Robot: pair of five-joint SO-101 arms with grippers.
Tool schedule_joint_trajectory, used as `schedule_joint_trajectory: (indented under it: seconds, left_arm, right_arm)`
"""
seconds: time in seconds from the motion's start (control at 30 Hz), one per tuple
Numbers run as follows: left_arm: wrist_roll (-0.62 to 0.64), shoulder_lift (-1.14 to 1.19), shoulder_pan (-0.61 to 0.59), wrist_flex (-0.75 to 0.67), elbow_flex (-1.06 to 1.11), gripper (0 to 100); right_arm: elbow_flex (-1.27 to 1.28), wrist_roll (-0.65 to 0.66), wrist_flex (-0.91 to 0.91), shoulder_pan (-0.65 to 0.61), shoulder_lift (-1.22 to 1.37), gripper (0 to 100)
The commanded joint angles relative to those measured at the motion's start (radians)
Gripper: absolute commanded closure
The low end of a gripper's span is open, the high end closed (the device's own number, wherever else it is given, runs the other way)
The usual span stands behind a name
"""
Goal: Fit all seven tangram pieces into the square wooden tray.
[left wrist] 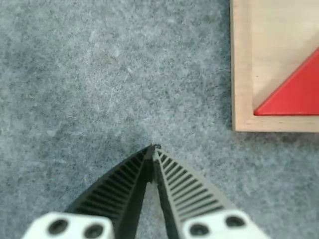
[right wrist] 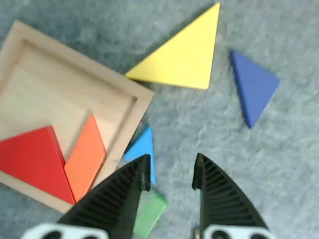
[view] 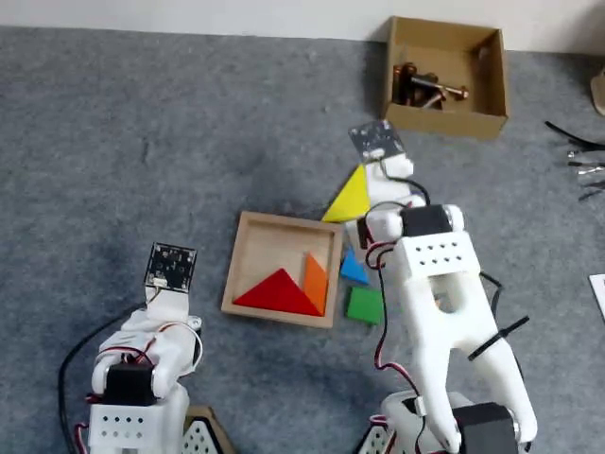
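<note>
The square wooden tray [view: 248,255] holds a red triangle [view: 279,293] and an orange piece [view: 315,279]. A yellow triangle [view: 350,196] lies on the carpet off its far right corner. A light blue piece [view: 354,268] and a green piece [view: 364,305] lie by its right side. My right gripper [right wrist: 170,167] hangs open over bare carpet, between the light blue piece [right wrist: 142,149] and a dark blue triangle [right wrist: 254,84]. My left gripper [left wrist: 153,148] is shut and holds nothing, over carpet just off the tray's rim [left wrist: 241,74] near the red triangle [left wrist: 294,94].
A cardboard box [view: 444,113] with metal and wooden odds stands at the back right. Loose cables [view: 577,151] lie at the right edge. The right arm [view: 430,251] reaches over the carpet right of the tray. Grey carpet stretches open to the tray's left and far side.
</note>
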Motion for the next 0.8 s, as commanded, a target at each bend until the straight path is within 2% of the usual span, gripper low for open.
schedule_joint_trajectory:
  seconds: [0.0, 0.13, 0.27, 0.57, 0.77]
  left_arm:
    - [-0.009, -0.005, -0.010, 0.003, 0.019, 99]
    - [-0.009, -0.005, -0.010, 0.003, 0.019, 99]
    - [-0.009, -0.005, -0.010, 0.003, 0.019, 99]
    - [-0.009, -0.005, -0.010, 0.003, 0.019, 99]
    - [-0.009, -0.005, -0.010, 0.003, 0.019, 99]
  right_arm:
    - [-0.119, -0.080, -0.058, 0.016, 0.051, 85.5]
    - [-0.226, -0.178, -0.062, 0.013, 0.191, 79.1]
    - [-0.348, -0.338, -0.064, 0.013, 0.348, 72.1]
    - [-0.622, -0.824, -0.064, 0.013, 0.630, 71.7]
    - [-0.743, -0.957, -0.058, 0.010, 0.783, 71.7]
